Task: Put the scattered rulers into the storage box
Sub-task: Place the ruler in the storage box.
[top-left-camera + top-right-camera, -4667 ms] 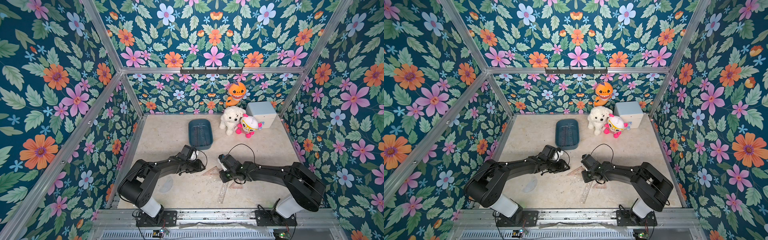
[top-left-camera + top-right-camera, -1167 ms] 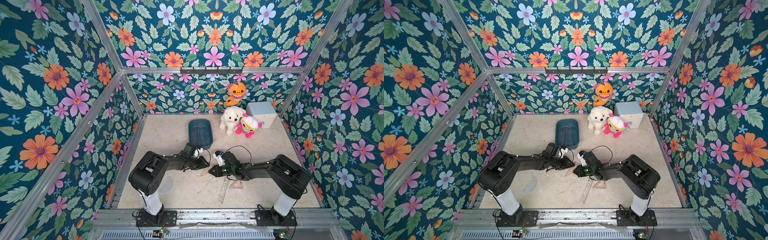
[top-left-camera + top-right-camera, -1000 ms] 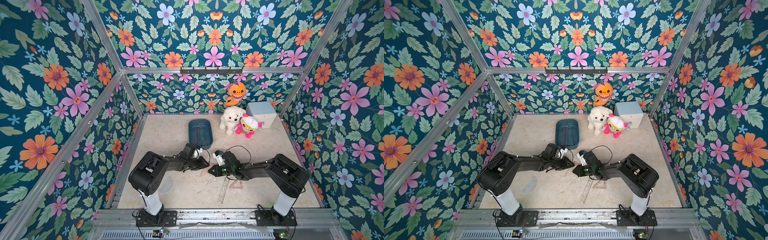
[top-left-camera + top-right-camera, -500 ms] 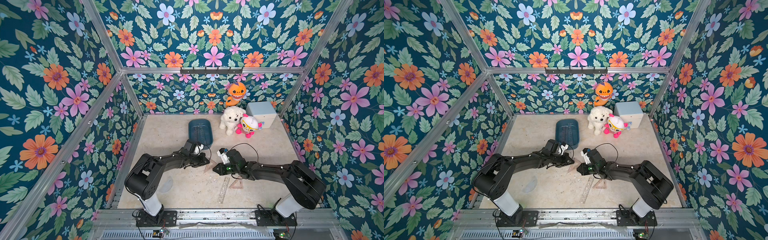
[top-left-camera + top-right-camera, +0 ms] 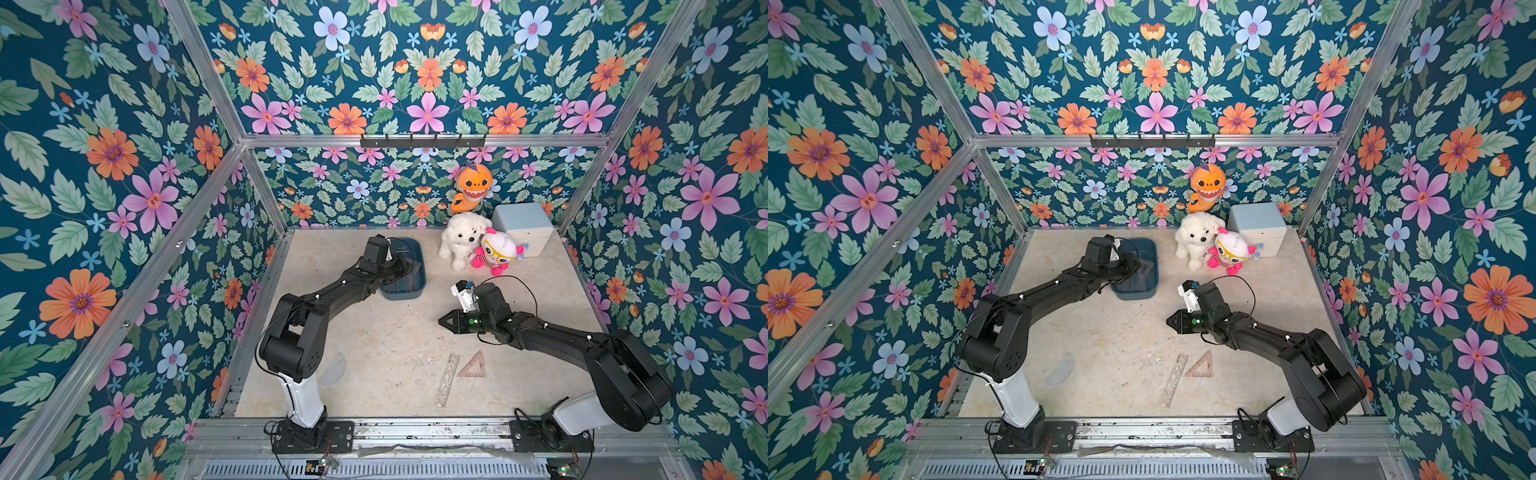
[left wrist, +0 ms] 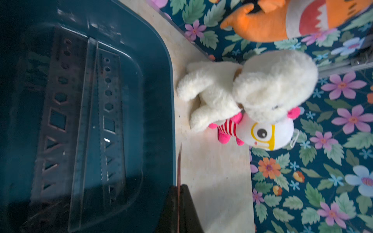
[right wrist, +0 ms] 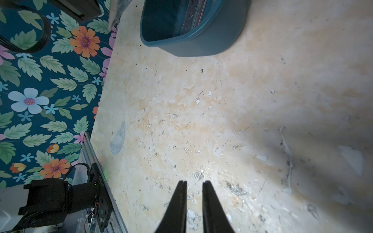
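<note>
Thin pinkish transparent plastic ruler (image 6: 179,163), probably light, stiff and slick, sits edge-pinched in left gripper (image 6: 179,187); right gripper (image 7: 194,182) narrowly parted, empty.

Left gripper (image 5: 408,266) positioned over storage box (image 5: 401,293). Right gripper (image 5: 443,321) mid-table, well apart. Straight ruler (image 5: 447,380) and set square (image 5: 473,375) lie side by side; protractor (image 5: 333,368) beside left arm.

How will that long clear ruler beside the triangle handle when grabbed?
The ruler looks thin and lies flat on the table, so it will probably slide rather than lift. Its cut-out stencil holes suggest light, slightly bendy plastic.
</note>
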Tool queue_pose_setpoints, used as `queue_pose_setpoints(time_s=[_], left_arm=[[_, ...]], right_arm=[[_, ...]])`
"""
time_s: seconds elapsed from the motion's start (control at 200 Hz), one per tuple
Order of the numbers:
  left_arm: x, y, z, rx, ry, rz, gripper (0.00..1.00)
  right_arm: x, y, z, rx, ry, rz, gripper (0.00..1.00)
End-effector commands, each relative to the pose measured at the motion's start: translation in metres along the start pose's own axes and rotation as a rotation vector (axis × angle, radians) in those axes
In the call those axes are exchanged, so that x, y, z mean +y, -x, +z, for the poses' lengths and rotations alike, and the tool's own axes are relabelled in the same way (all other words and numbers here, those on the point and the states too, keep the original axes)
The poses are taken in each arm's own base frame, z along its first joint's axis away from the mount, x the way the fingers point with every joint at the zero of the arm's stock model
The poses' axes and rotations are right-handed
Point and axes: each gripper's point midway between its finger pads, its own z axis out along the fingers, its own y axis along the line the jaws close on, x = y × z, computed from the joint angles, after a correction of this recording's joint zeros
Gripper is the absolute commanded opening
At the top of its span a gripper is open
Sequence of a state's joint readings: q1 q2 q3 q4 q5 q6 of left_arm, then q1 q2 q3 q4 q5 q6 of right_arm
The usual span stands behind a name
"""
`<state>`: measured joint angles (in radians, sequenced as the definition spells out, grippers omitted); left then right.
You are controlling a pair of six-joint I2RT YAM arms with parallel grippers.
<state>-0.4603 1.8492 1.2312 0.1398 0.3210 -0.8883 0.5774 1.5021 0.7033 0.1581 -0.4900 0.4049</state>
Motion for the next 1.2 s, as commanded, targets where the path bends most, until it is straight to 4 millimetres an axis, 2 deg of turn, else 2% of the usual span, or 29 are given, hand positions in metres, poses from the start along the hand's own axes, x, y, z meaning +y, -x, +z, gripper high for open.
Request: queue_pose_setpoints(time_s=[0.0, 0.205, 0.555, 0.83, 1.195], left_arm=[[0.005, 0.033, 0.01, -0.16, 0.026, -0.066, 0.0], [0.025, 0.04, 0.031, -0.246, 0.061, -0.131, 0.0], [0.04, 0.023, 0.063, -0.227, 0.098, -0.147, 0.0], [0.051, 0.011, 0.073, -0.203, 0.137, -0.146, 0.03], [0.054, -0.001, 0.075, -0.177, 0.164, -0.131, 0.06]], right_arm=[[0.008, 0.011, -0.002, -0.009, 0.073, -0.014, 0.18], [0.005, 0.021, -0.006, -0.027, 0.106, 0.004, 0.18], [0.002, 0.023, -0.008, -0.031, 0.132, 0.019, 0.18], [0.002, 0.023, -0.012, -0.044, 0.138, 0.018, 0.18], [0.003, 0.025, -0.014, -0.055, 0.145, 0.018, 0.19]])
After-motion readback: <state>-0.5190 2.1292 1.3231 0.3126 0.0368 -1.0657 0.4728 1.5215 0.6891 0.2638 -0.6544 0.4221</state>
